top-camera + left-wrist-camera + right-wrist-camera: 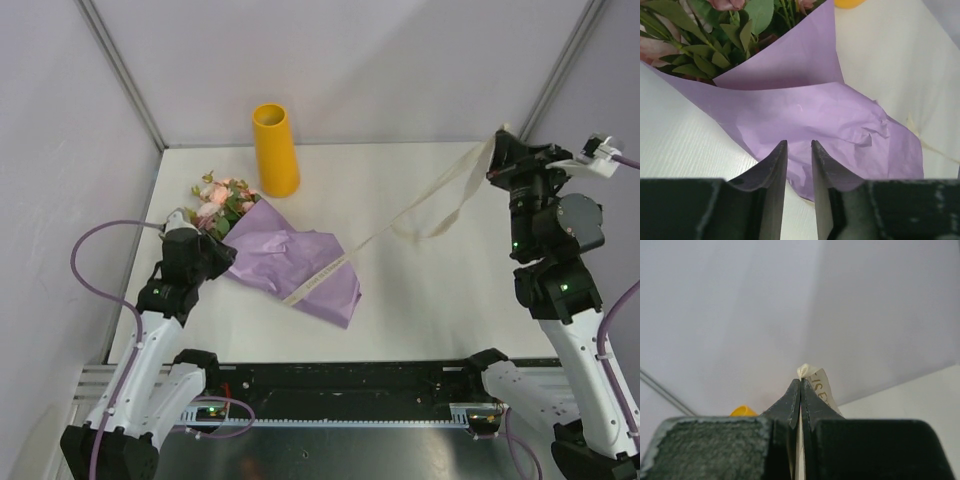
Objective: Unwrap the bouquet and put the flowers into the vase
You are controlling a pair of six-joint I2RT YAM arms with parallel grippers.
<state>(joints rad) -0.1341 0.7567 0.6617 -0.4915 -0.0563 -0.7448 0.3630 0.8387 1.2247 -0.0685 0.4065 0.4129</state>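
Note:
The bouquet's lilac paper (290, 255) lies loosened on the white table, and the flowers (220, 200) stick out of its far-left end. In the left wrist view the leafy stems (715, 45) sit inside the paper (810, 110). My left gripper (228, 255) (799, 142) is at the paper's left edge. Its jaws stand a little apart, with nothing clamped between them. The cream ribbon (400, 215) runs taut from the paper up to my right gripper (497, 150) (801, 380). That gripper is raised at the far right and is shut on the ribbon's end (819, 380). The yellow vase (275, 150) stands upright behind the bouquet.
Grey enclosure walls close in the table on the left, back and right. A black rail (350, 390) runs along the near edge between the arm bases. A slack loop of ribbon (445, 215) hangs below the right gripper.

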